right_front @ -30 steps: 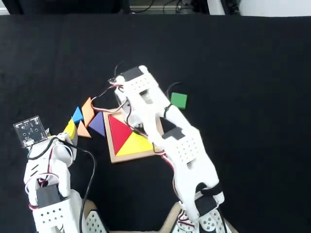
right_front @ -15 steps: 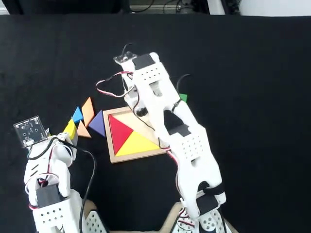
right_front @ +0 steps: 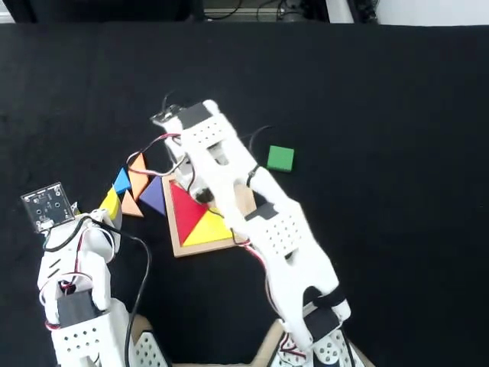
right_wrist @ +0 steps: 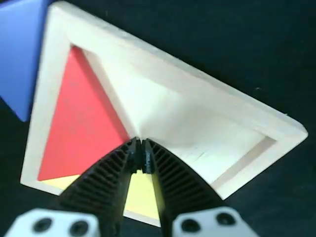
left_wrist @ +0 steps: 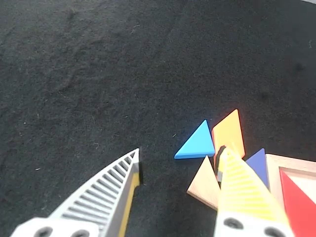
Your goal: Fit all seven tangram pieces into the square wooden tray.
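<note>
The square wooden tray (right_front: 174, 248) lies mid-table with a red triangle (right_front: 183, 202) and a yellow triangle (right_front: 208, 229) inside it. In the right wrist view my right gripper (right_wrist: 138, 148) is shut and holds nothing. Its tips hover over the tray (right_wrist: 197, 81) floor where the red triangle (right_wrist: 81, 128) and yellow triangle (right_wrist: 140, 195) meet. Left of the tray lie a dark blue triangle (right_front: 153, 196), a tan triangle (right_front: 131, 205), an orange parallelogram (right_front: 138, 174) and a small blue triangle (right_front: 121, 181). A green square (right_front: 280, 158) sits alone to the right. My left gripper (left_wrist: 177, 155) stands open near the loose pieces.
The right arm's white links (right_front: 267, 222) stretch over the tray's right half and hide it from above. Black cloth (right_front: 382, 115) covers the whole table, with free room at the back and right. The left arm's base (right_front: 76, 321) stands at the front left.
The right arm swung toward the back right, partly hiding the green square, then came back left over the tray; the square shows fully again. The left arm has not moved.
</note>
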